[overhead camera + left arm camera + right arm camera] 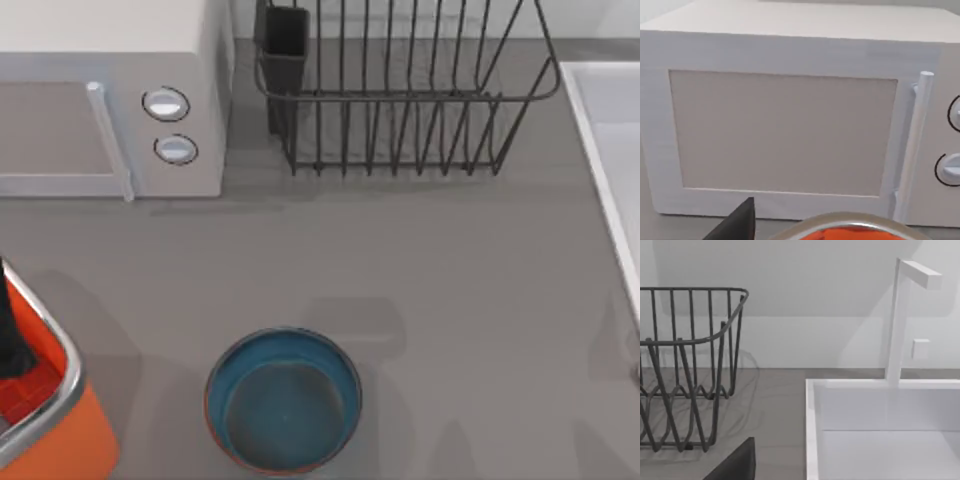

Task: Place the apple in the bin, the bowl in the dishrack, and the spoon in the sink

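The bowl (283, 400), teal-blue inside with a reddish-orange rim, stands upright near the table's front, left of centre. At the front left corner is the orange bin (70, 440) with its silver rim (840, 223) and red inside. My left gripper (12, 335) hangs as a black shape over the bin's opening, facing the microwave. The black wire dishrack (400, 90) stands at the back, also seen as the dishrack (685, 365) from the right wrist. The white sink (610, 150) lies along the right edge. A dark part of my right gripper (735, 462) sits before the sink (880, 430). The apple and the spoon are out of view.
A white microwave (110, 90) with two round knobs fills the back left, close in front of the left wrist as the microwave (785, 130). A white faucet (900, 325) rises behind the sink. Bare grey tabletop (420, 270) stretches between bowl, dishrack and sink.
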Available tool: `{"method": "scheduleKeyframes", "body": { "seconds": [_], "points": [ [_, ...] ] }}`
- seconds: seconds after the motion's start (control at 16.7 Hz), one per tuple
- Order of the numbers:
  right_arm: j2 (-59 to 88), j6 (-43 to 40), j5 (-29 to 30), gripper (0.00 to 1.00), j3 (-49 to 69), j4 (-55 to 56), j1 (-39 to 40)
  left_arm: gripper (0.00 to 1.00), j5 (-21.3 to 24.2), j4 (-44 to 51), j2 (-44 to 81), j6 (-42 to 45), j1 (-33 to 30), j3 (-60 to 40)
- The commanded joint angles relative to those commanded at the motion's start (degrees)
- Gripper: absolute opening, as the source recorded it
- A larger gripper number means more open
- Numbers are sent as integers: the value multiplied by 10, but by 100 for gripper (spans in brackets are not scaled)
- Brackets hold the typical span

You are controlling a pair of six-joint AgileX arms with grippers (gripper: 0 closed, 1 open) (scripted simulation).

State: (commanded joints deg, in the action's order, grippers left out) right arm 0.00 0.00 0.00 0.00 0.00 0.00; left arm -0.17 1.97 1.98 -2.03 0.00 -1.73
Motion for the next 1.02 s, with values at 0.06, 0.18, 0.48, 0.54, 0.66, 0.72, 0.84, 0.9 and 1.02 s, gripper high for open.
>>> {"method": "scheduleKeyframes", "body": {
  "seconds": [0.06, 0.18, 0.48, 0.54, 0.66, 0.72, 0.84, 0.9, 1.02],
  "points": [
    [0, 0, 0, 100, 0, 0, 0, 100, 1, -12, -12, 13, 0, 11],
    [0, 0, 0, 100, 0, 0, 0, 100, 2, -20, -20, 20, 0, 17],
    [6, 4, 0, 100, 5, -5, 5, 100, 2, -20, -20, 20, 0, 17],
    [17, 13, 0, 100, 15, -15, 15, 100, 2, -20, -20, 20, 0, 17],
    [59, 43, -1, 100, 51, -44, 49, 100, 2, -20, -20, 20, 0, 17],
    [88, 63, -1, 100, 77, -62, 74, 100, 2, -20, -20, 20, 0, 17],
    [165, 114, 1, 100, 146, -109, 134, 100, 2, -20, -20, 20, 0, 17],
    [211, 143, 2, 100, 188, -137, 166, 100, 2, -20, -20, 20, 0, 17],
    [317, 203, 5, 100, 277, -200, 228, 100, 2, -20, -20, 20, 0, 17]
  ]
}}
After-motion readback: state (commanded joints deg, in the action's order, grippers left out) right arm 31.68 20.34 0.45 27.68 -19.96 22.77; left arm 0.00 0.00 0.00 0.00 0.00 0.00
